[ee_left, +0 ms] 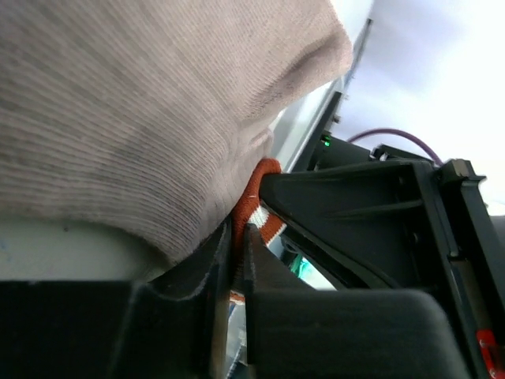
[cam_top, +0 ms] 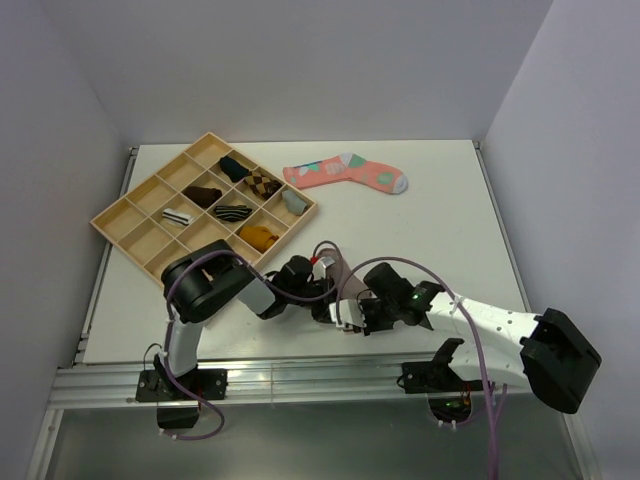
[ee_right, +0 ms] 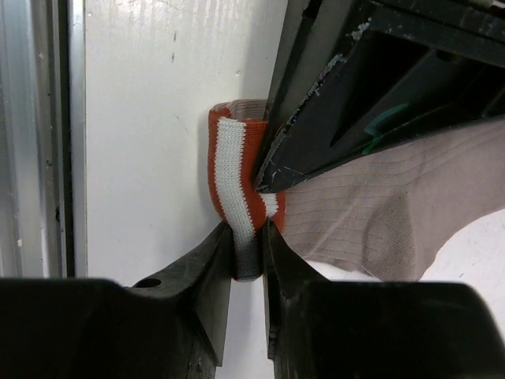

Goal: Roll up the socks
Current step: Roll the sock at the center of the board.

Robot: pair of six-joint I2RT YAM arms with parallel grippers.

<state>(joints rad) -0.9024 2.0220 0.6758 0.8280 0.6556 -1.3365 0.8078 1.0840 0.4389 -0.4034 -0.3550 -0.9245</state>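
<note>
White table [cam_top: 440, 200], near edge. The left gripper [ee_left: 238, 272] and right gripper [ee_right: 248, 257] each pinch the brown sock [ee_right: 371, 205] at its striped cuff [ee_right: 231, 170]. Risk: opposing pulls could slip the thin fold free.

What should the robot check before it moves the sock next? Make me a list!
1. Right claw grips the striped cuff: ok.
2. Left claw pinches the same cuff: ok.
3. Brown sock rolled up: not ok, spread loose.
4. White sock with it: cannot tell, not seen.
5. Pink sock out of the way: ok, far back on the table.
</note>
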